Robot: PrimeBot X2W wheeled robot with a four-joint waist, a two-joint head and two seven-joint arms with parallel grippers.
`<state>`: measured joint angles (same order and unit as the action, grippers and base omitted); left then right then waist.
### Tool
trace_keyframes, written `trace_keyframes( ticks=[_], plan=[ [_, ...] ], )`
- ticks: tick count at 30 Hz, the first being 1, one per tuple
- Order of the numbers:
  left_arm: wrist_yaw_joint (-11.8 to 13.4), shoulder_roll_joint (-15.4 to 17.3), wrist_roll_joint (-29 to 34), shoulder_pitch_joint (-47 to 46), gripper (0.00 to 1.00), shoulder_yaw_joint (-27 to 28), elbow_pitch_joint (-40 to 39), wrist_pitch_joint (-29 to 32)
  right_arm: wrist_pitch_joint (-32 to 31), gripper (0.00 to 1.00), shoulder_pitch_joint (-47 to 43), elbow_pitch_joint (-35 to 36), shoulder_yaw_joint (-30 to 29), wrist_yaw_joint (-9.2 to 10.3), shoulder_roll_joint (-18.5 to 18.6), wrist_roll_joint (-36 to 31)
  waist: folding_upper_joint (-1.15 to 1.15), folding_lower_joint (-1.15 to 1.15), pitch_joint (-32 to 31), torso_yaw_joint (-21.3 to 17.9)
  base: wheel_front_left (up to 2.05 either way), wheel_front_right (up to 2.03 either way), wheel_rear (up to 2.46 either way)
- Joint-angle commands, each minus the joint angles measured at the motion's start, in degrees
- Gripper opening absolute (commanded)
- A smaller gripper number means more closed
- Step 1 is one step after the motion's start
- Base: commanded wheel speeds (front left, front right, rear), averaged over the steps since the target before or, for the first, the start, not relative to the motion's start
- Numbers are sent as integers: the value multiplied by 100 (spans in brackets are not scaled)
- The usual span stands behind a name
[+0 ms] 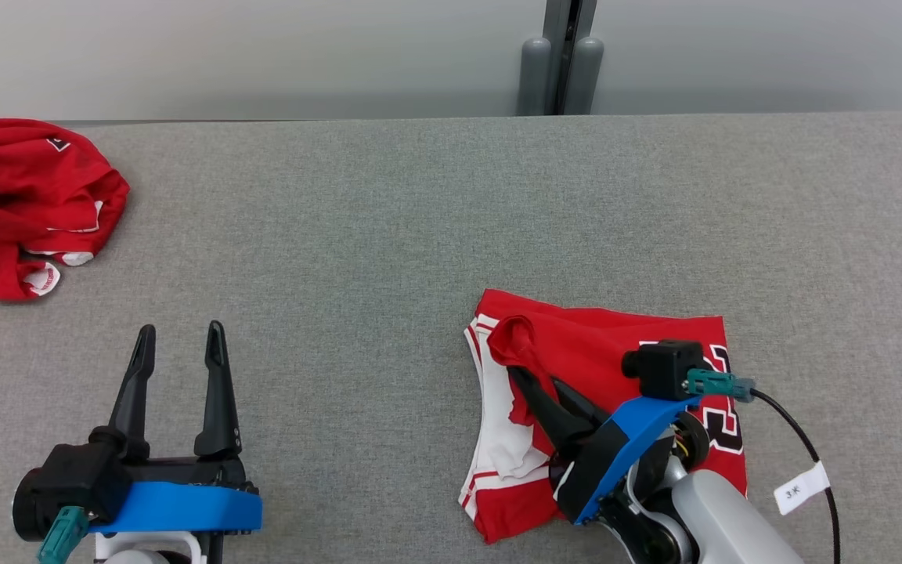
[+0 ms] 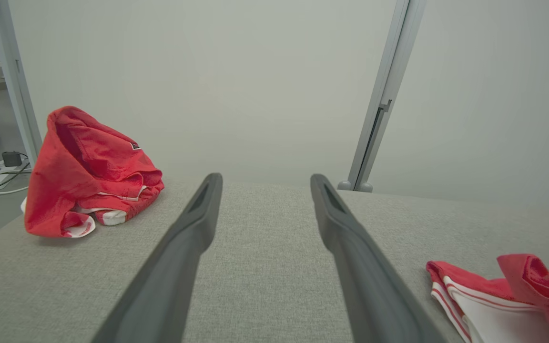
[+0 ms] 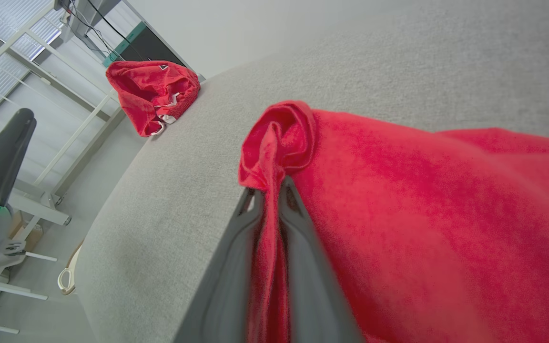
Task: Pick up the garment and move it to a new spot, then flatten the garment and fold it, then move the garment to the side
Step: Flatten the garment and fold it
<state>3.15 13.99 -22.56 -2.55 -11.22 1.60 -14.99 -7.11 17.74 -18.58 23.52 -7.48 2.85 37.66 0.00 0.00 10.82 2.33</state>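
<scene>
The garment (image 1: 615, 345), red with white trim and black lettering, lies partly spread on the grey table at the lower right of the head view. My right gripper (image 1: 521, 376) is shut on a raised fold at its left edge; the pinched red cloth (image 3: 274, 143) bunches above the fingertips in the right wrist view. That gripper (image 3: 269, 188) has cloth running down between its fingers. My left gripper (image 1: 181, 329) stands open at the lower left, away from the garment, with nothing between its fingers (image 2: 198, 224). The garment's corner (image 2: 493, 295) shows at the left wrist view's lower right.
A second red garment (image 1: 24, 204) lies crumpled at the table's far left edge (image 2: 84, 171) (image 3: 153, 88). The grey fabric table (image 1: 388, 235) ends at a pale wall with a grey post (image 1: 561, 63). A black cable with a white tag (image 1: 803, 486) trails from my right wrist.
</scene>
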Motion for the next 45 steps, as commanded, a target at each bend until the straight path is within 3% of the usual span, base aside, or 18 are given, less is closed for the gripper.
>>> trace_keyframes(
  ticks=[1,8,11,16,26,31,45],
  plan=[
    [-20,-30,53,-77,100,31,29,-26,121,100,222,-220,133,-2,9,80,0,0,7,4,0,0,0],
    [-89,-101,114,-114,100,-29,107,-26,478,100,662,-452,624,-3,14,899,0,0,30,-19,0,0,0],
    [-121,-161,130,-152,100,-74,102,-27,781,100,812,-591,431,-3,15,420,0,0,32,-66,0,0,0],
    [-215,-218,236,-305,100,-201,125,-27,1246,100,876,-620,-316,-3,134,-989,0,0,2,-167,0,0,0],
    [-285,-482,338,-712,100,-370,498,-27,1441,100,-132,228,-1964,-3,37,-2706,0,0,-231,-396,0,0,0],
    [-282,-598,357,-465,100,-288,726,-27,1567,100,-716,481,-2343,-3,4,-2969,0,0,-361,-523,0,0,0],
    [-141,-699,320,394,100,271,1262,-27,1986,100,-1170,142,-2214,-3,6,-2846,0,0,-542,-610,0,0,0]
  ],
)
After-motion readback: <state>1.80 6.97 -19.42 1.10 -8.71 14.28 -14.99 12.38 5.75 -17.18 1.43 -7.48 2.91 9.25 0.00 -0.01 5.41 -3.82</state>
